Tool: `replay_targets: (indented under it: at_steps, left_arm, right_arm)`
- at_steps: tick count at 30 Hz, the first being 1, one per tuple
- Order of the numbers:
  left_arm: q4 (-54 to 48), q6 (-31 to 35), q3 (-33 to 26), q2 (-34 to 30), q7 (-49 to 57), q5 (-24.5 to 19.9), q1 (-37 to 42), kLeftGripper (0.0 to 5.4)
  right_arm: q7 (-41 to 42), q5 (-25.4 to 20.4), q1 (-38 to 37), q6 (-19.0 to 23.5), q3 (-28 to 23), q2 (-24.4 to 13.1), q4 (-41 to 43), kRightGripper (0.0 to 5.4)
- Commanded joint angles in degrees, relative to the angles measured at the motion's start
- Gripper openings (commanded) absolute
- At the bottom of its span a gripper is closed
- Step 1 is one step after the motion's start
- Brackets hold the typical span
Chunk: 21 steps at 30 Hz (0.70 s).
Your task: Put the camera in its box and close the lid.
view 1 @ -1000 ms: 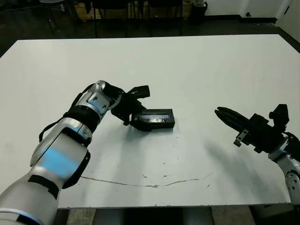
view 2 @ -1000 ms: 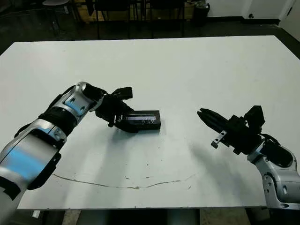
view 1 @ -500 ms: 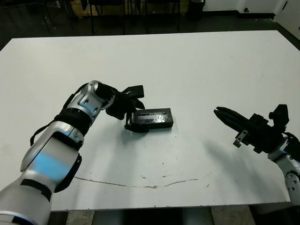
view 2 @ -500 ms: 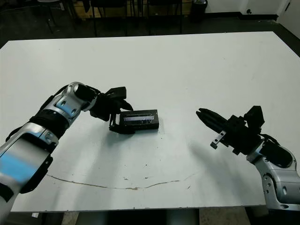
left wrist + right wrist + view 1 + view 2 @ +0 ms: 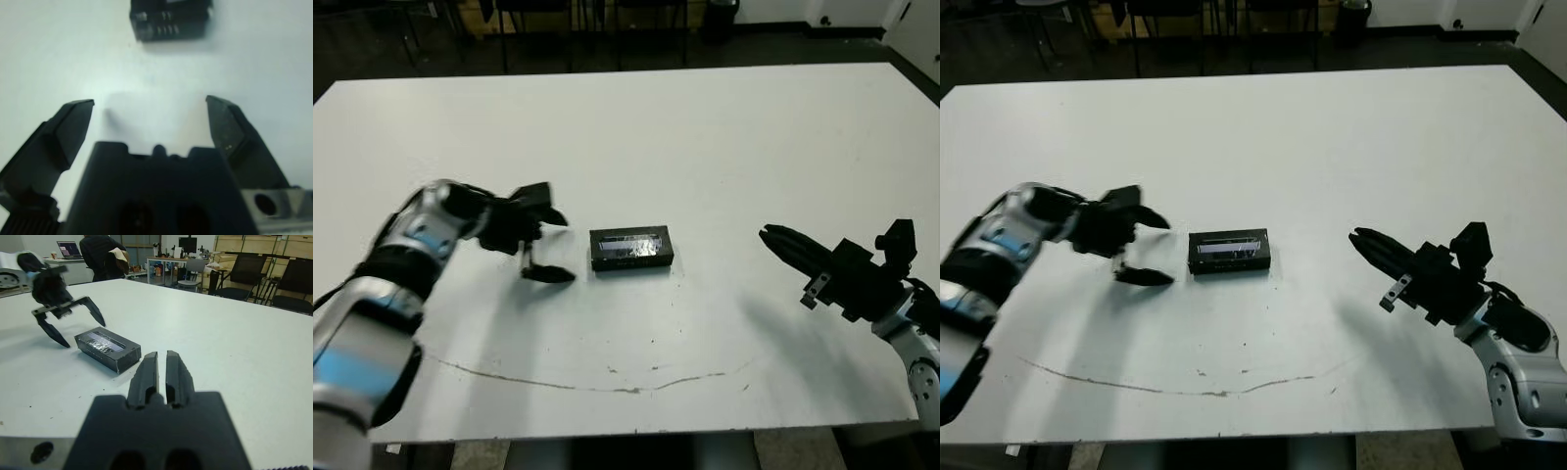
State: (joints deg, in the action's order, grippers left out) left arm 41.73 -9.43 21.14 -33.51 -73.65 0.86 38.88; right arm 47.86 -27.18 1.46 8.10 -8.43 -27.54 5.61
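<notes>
1. White tabletop (image 5: pixel 705 137) fills the head views, with dark chairs beyond its far edge; the right wrist view also shows a person standing by a desk with a laptop in the background.

2. Near the middle of the tabletop sits the box (image 5: pixel 631 249), with the lid (image 5: pixel 628 242) lying flat on top of it, its pale silvery strip facing up. It looks seated squarely, so the box appears closed.

3. No camera shows anywhere on the tabletop. I judge it is inside the shut box, though the pictures cannot confirm this.

4. On the robot's left, the left tool (image 5: pixel 540 247) hangs just beside the box's end, apart from it and touching nothing. Its two black fingers (image 5: pixel 66 128) are spread wide and it holds nothing.

5. Well apart on the other side, the right tool (image 5: pixel 781 240) points toward the box, its fingers pressed together and empty.

6. As far as I can judge, both steps are done: the camera stowed, the lid on. What may be left is only for the arms to draw away, or a check that the lid sits fully down.
</notes>
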Motion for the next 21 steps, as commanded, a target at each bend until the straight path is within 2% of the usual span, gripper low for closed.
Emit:
replay_targets:
  at_steps: [1,4,7,9,14,18,21]
  left_arm:
    - [-15.7,7.1,-4.8,-5.2,3.1,-2.8,-14.9,5.38]
    - [-34.8,14.9,-14.0,-5.9,12.2,-7.7,-24.6,5.22]
    - [-47.1,19.8,-20.1,-2.3,21.4,-10.6,-29.9,4.77]
    - [-52.7,22.0,-22.0,0.7,26.2,-12.7,-31.2,4.4]
    - [-62.8,28.2,-19.8,11.0,40.1,-13.8,-30.5,3.42]
    - [-63.9,31.5,-13.4,20.2,49.9,-10.4,-27.4,2.64]
    - [-61.9,36.0,-9.5,25.7,54.9,-8.8,-24.5,2.07]
  right_arm:
    - [-1.1,0.6,-0.9,0.7,0.2,0.0,0.9,0.0]
    - [-2.1,2.2,-0.8,-0.2,0.5,-0.1,0.6,0.0]
    - [-2.0,2.8,0.3,-0.8,0.9,0.2,-1.6,0.0]
    - [-2.5,3.3,0.7,-0.6,1.2,0.3,-2.3,0.0]
    - [-4.7,5.6,1.2,-3.6,0.9,1.7,-4.9,0.0]
    - [-7.1,6.5,1.1,-7.0,0.3,3.5,-6.9,0.0]
    - [-7.7,6.4,0.6,-7.4,0.1,3.7,-6.8,0.0]
